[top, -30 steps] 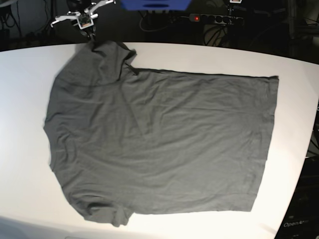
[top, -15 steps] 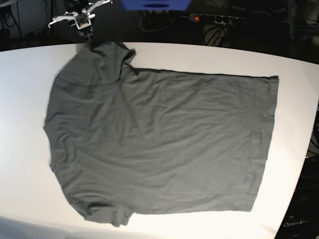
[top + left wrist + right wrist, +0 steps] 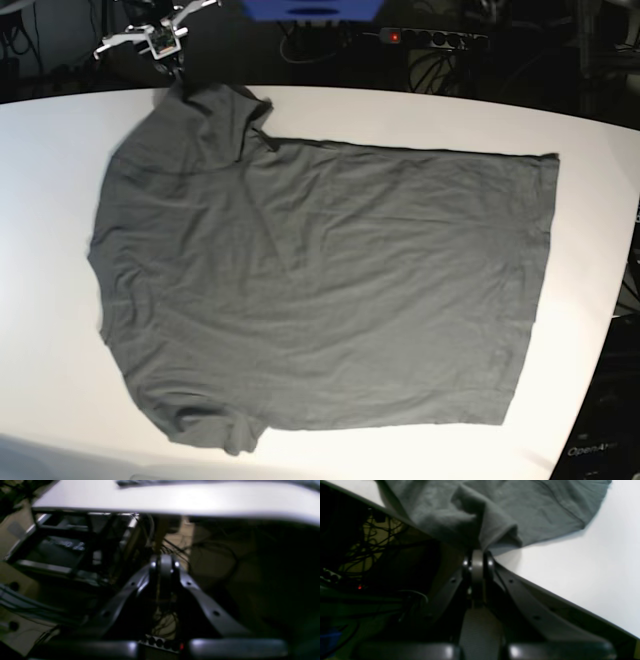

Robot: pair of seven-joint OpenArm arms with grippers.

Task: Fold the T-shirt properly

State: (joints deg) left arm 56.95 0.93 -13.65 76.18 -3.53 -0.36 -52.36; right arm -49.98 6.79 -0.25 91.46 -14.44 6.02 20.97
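Note:
The dark grey T-shirt (image 3: 320,280) lies spread flat on the white table (image 3: 400,110), neck side to the left and hem to the right. Its far sleeve (image 3: 215,105) reaches the table's back edge. There my right gripper (image 3: 177,70) is shut on the sleeve's fabric. In the right wrist view the cloth (image 3: 495,510) bunches right into the closed fingertips of the right gripper (image 3: 477,555). My left gripper (image 3: 163,563) is shut on nothing and sits off the table, higher than its top. It does not show in the base view.
A black power strip (image 3: 425,38) with a red light and a blue box (image 3: 310,10) sit behind the table. Cables and a dark frame (image 3: 62,542) fill the space under the table. The table's right edge (image 3: 620,300) curves away near the hem.
My right gripper has drifted slightly left and back at the far edge, still on the sleeve. The rest of the T-shirt has not moved.

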